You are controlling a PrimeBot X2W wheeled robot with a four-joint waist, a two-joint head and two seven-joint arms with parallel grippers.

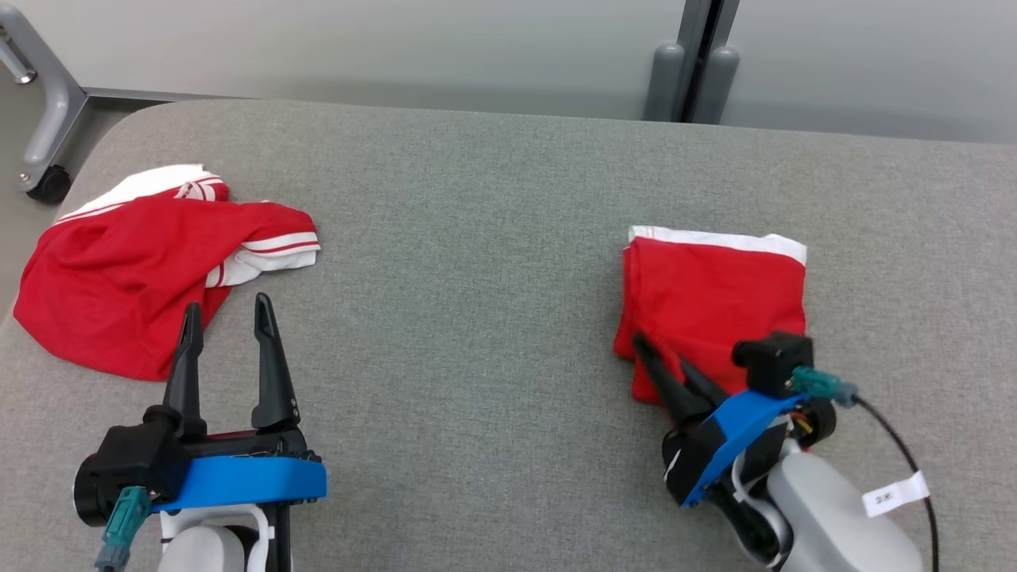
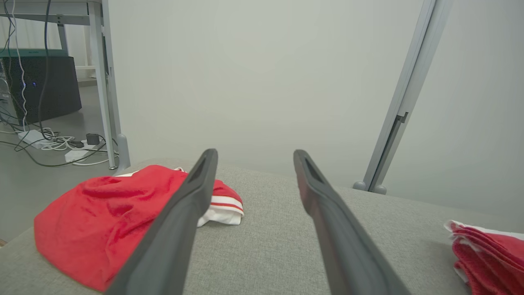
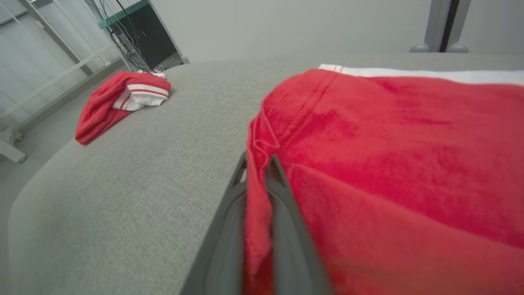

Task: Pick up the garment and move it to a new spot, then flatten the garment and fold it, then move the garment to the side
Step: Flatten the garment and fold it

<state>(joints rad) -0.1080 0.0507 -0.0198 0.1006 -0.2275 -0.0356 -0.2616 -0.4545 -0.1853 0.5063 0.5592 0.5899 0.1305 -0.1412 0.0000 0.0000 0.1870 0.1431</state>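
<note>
Light was bright, even and diffuse | shadow lay faint and soft beside the folded garment (image 2: 487,250), right of the left gripper (image 2: 251,153) | right gripper (image 3: 258,157) fingers (image 3: 223,233) showed blurred close up | wrist views bowed at edges

A broad stretch of bare grey counter (image 1: 477,278) lies open between the left end effector (image 1: 226,303) and the right end effector (image 1: 658,351); ahead of the left one's spread fingers and to its left a crumpled garment (image 1: 111,294) is heaped; the folded garment (image 1: 715,302) blocks the ground ahead and right of the right one; beyond the counter stand a pale wall (image 1: 397,48) and an upright post (image 1: 699,71).
</note>
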